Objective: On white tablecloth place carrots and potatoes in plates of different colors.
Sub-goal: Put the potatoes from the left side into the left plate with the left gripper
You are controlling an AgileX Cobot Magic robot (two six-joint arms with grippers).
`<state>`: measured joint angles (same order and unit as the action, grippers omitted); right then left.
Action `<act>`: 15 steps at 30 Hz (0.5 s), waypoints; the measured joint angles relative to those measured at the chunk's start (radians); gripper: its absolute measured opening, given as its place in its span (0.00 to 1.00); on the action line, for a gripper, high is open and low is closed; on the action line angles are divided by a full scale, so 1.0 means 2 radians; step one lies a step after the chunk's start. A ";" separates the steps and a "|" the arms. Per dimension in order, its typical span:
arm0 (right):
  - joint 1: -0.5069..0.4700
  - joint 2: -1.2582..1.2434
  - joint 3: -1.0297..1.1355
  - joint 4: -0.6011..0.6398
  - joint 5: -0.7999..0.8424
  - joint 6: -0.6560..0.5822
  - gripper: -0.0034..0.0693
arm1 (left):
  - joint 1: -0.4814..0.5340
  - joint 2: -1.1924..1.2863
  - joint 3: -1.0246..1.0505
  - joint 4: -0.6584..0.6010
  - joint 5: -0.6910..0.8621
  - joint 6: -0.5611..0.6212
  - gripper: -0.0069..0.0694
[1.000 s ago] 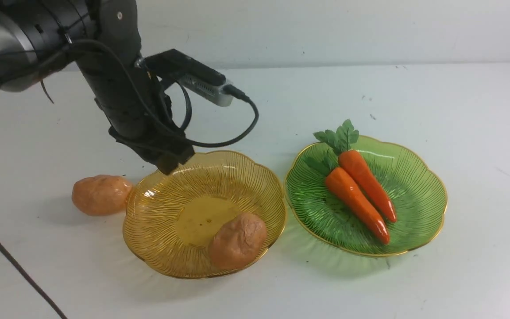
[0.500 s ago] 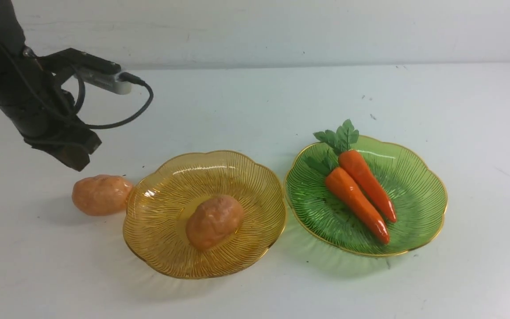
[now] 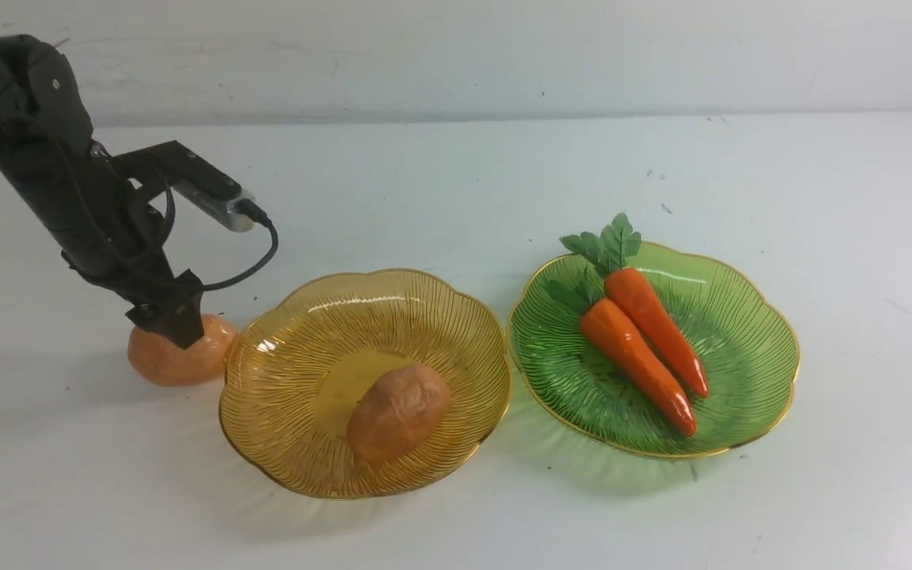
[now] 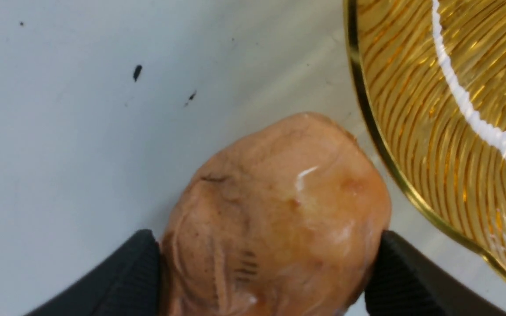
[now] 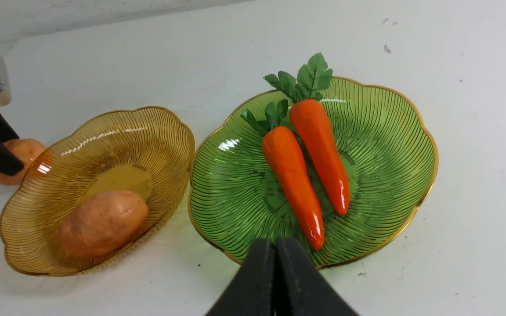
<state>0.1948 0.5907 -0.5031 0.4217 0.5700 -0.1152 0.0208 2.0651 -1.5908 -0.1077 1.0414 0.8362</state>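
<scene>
— Left side, please.
— The left gripper (image 3: 177, 331) is down over a potato (image 3: 161, 366); that potato lies on the cloth (image 3: 456, 174), just left of the amber plate (image 3: 282, 372), at or almost at its rim; the jaws are spread wide, with one finger (image 4: 132, 276) against each flank of the potato; I cannot tell whether they press it; it sits on the cloth, not raised.
— The amber plate itself?
— It stands flat on the cloth, left of centre; a second potato (image 3: 397, 412) lies inside, a little to the near right of the middle, with its long axis slanting from near left to far right.
— And the green plate (image 3: 749, 348)?
— It is just right of the amber one, their rims close together; whether they touch cannot be told; two carrots lie inside, side by side and touching; the left carrot (image 3: 636, 364) and the right carrot (image 3: 656, 328) both have leaves to the far left and tips to the near right; the right carrot's leaves overhang the far rim.
— Right side?
— The right gripper (image 5: 274, 244) is at the right edge of the scene, apart from the green plate; its jaws are pressed together with nothing between them.
</scene>
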 joint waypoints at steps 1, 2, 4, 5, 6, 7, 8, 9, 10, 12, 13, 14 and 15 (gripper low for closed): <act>0.000 0.000 0.000 0.000 0.000 0.000 0.03 | -0.001 0.000 -0.001 0.008 0.005 -0.009 0.79; 0.000 0.000 0.000 0.000 0.000 0.000 0.03 | -0.002 0.001 -0.002 0.016 0.008 -0.019 0.75; 0.000 0.000 0.000 0.000 -0.001 -0.001 0.03 | -0.002 0.001 -0.003 0.044 0.019 -0.041 0.64; 0.000 0.000 0.000 0.000 -0.001 -0.001 0.03 | -0.002 0.001 -0.003 0.054 0.025 -0.052 0.62; 0.000 0.000 0.000 0.000 -0.001 -0.001 0.03 | -0.002 0.001 -0.003 0.069 0.031 -0.061 0.59; 0.000 0.000 0.000 0.000 -0.001 -0.001 0.03 | -0.002 0.001 -0.004 0.080 0.038 -0.068 0.58; 0.000 0.000 0.000 0.000 -0.002 -0.001 0.03 | -0.002 0.001 -0.007 0.098 0.052 -0.078 0.58; 0.000 0.000 0.000 0.000 -0.002 -0.001 0.03 | -0.002 0.002 -0.010 0.107 0.062 -0.090 0.57; 0.000 0.000 0.000 0.000 -0.002 -0.001 0.03 | -0.001 0.002 -0.015 0.117 0.073 -0.100 0.57; 0.000 0.000 0.000 0.000 -0.003 -0.001 0.03 | 0.001 0.000 -0.033 0.126 0.082 -0.133 0.57; 0.000 0.000 0.000 0.000 -0.003 -0.001 0.03 | 0.001 -0.004 -0.041 0.125 0.082 -0.150 0.57; 0.000 0.000 0.000 0.000 -0.003 -0.001 0.03 | 0.001 -0.010 -0.048 0.121 0.081 -0.166 0.57; 0.000 0.000 0.000 0.000 -0.003 -0.001 0.03 | 0.001 -0.018 -0.053 0.115 0.081 -0.180 0.57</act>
<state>0.1948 0.5907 -0.5031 0.4217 0.5634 -0.1171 0.0231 2.0298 -1.6974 0.1219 1.2033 0.4757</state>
